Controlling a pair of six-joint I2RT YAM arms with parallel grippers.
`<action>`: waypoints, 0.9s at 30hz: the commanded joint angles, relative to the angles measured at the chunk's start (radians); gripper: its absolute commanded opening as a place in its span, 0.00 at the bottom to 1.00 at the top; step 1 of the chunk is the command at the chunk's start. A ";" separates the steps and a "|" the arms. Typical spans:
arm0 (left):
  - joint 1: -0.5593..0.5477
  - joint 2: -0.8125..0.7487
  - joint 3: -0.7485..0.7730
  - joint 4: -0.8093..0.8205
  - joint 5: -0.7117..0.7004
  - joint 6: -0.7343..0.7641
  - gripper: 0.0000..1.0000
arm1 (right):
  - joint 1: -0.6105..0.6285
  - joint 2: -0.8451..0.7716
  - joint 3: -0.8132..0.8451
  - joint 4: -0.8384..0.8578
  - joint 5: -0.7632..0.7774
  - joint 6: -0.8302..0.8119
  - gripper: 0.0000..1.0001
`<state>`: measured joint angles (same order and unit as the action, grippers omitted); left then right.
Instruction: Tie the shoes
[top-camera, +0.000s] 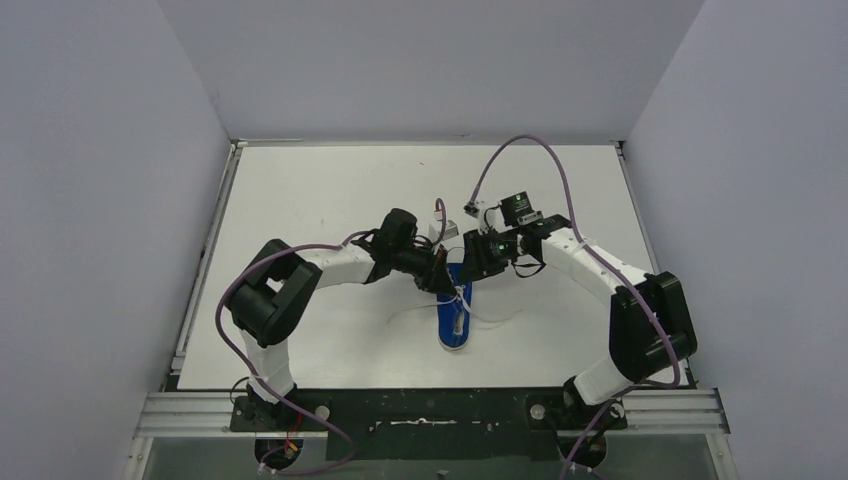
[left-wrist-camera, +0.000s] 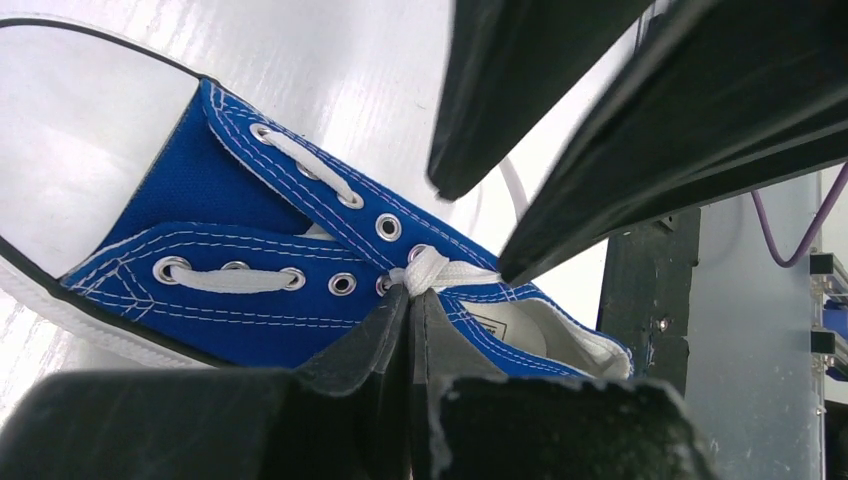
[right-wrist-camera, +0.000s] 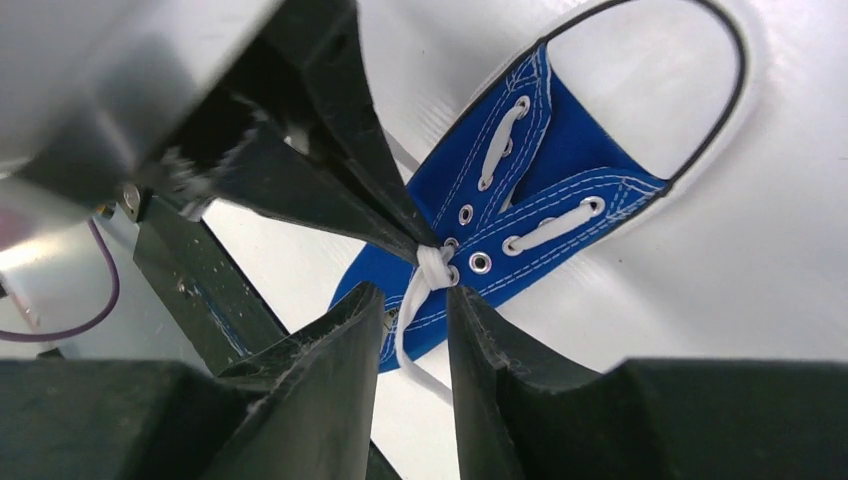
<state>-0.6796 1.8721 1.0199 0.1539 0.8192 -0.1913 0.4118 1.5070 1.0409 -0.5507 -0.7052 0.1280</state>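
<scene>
1 sneaker (left-wrist-camera: 215, 262): left hand (left-wrist-camera: 410, 298) pinches its laces (left-wrist-camera: 436, 270), right hand (right-wrist-camera: 416, 300) spread

Upright blue sneaker (top-camera: 451, 330), white laces (left-wrist-camera: 432, 268)

Sneaker (top-camera: 452, 325): blue canvas, white stitching in double rows. Laces (left-wrist-camera: 432, 268) white; eyelets (left-wrist-camera: 388, 228) silver. Toe cap (left-wrist-camera: 70, 130) white, edged by thin black line; sole rim (left-wrist-camera: 60, 310) white. Left gripper (left-wrist-camera: 408, 300), right gripper (right-wrist-camera: 415, 300): black. Arms (top-camera: 590, 262) white, black joints. Cables (top-camera: 520, 145) purple. Desk (top-camera: 330, 190) white.
</scene>
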 joint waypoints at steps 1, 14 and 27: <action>-0.003 -0.057 0.011 0.043 0.005 0.030 0.00 | -0.008 0.047 0.007 0.034 -0.097 -0.056 0.30; -0.010 -0.066 0.009 0.033 0.019 0.039 0.00 | -0.017 0.123 -0.034 0.119 -0.133 -0.002 0.22; -0.009 -0.067 0.001 0.045 0.025 0.044 0.00 | -0.018 0.165 -0.037 0.172 -0.187 0.033 0.07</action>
<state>-0.6857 1.8606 1.0172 0.1425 0.8188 -0.1669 0.3931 1.6573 0.9974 -0.4454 -0.8391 0.1467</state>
